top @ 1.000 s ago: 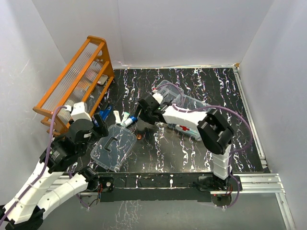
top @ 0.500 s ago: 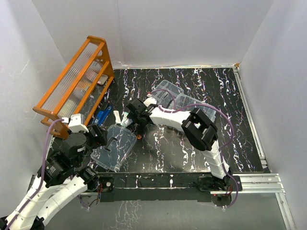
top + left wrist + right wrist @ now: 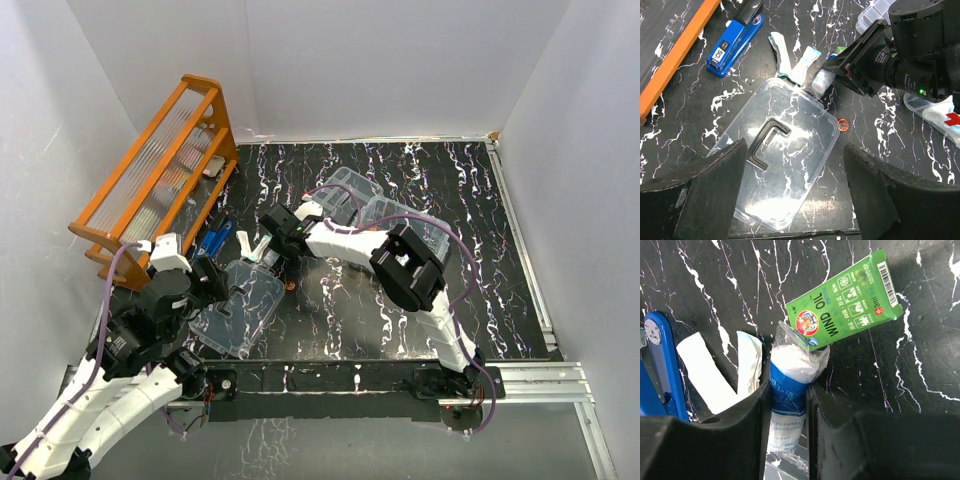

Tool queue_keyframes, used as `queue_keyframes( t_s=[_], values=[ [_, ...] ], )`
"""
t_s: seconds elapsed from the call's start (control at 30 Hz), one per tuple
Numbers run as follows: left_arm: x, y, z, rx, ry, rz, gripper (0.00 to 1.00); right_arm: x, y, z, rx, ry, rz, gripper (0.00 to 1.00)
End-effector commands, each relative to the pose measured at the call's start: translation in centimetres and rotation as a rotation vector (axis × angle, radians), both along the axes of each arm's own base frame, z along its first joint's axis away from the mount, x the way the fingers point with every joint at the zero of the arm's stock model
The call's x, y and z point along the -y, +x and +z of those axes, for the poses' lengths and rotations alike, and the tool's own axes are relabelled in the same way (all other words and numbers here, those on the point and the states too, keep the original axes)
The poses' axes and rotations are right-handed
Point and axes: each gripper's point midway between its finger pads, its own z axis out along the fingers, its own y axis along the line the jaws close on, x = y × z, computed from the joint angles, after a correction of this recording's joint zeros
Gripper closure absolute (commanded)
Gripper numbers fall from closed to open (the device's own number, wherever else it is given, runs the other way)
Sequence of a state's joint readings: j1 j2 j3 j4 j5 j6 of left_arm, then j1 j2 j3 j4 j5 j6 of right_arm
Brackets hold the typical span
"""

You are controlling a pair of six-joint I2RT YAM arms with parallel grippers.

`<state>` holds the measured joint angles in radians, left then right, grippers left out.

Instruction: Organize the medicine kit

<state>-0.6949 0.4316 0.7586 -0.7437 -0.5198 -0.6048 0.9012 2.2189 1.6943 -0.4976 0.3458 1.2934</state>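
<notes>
Pinching crinkly plastic-wrapped packet [image 3: 789, 371]: right gripper [image 3: 787, 392] | left gripper [image 3: 795, 150] is hovering spread over flat clear lid [image 3: 790, 187] | table [image 3: 500, 250] front-left corner

A black tabletop [image 3: 440, 180] veined with white marbling fills the scene. Plain white walls box it in: a far wall [image 3: 350, 60], a left wall [image 3: 50, 120] and a right wall [image 3: 580, 150]. The light is even and soft, and shadows are faint. At the far left, beside the left wall, stands an orange wooden rack [image 3: 160, 170] with ribbed clear panels on its slanted face. A silver metal rail [image 3: 530, 378] runs along the near edge, and a thinner strip [image 3: 518, 240] borders the tabletop's right side.
</notes>
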Motion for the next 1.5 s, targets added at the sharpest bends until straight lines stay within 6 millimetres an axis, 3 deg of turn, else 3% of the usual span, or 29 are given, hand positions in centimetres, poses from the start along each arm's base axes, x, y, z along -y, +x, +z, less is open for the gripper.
queue_keyframes(
  t_s=[0.0,0.13,0.33,0.57,0.67,0.8,0.9,1.1,1.2,1.33,1.47],
  values=[
    [-0.4,0.2,0.0,-0.007,0.014,0.027,0.24,-0.2,2.2,5.2,0.158,-0.009,0.031,0.75],
    [0.0,0.3,-0.1,-0.021,0.021,0.014,0.24,0.6,2.5,10.0,0.297,-0.058,0.149,0.75],
    [0.2,0.7,-0.2,-0.033,0.033,0.013,0.24,4.0,2.6,16.0,0.447,-0.18,0.365,0.75],
    [0.7,1.1,-0.4,-0.041,0.047,-0.001,0.23,11.4,3.0,22.8,0.647,-0.372,0.537,0.81],
    [1.1,1.3,-0.8,-0.052,0.048,-0.003,0.24,14.0,2.5,25.1,0.689,-0.377,0.657,0.81],
    [1.4,1.5,-1.3,-0.069,0.061,-0.015,0.25,18.7,3.2,27.3,0.718,-0.415,0.675,0.84],
    [1.6,1.7,-1.5,-0.073,0.064,-0.017,0.25,21.3,3.0,27.7,0.743,-0.514,0.711,0.84],
    [1.8,1.7,-1.7,-0.077,0.071,-0.032,0.25,26.4,3.2,26.6,0.687,-0.679,0.757,0.85],
    [1.7,1.7,-1.7,-0.077,0.072,-0.031,0.25,28.0,3.0,25.1,0.645,-0.735,0.812,0.86],
    [1.7,1.6,-1.6,-0.076,0.066,-0.028,0.26,29.3,1.2,20.9,0.506,-0.809,0.989,0.88],
    [1.7,1.6,-1.5,-0.065,0.056,-0.03,0.26,29.8,0.7,19.3,0.452,-0.834,1.036,0.89]
  ],
)
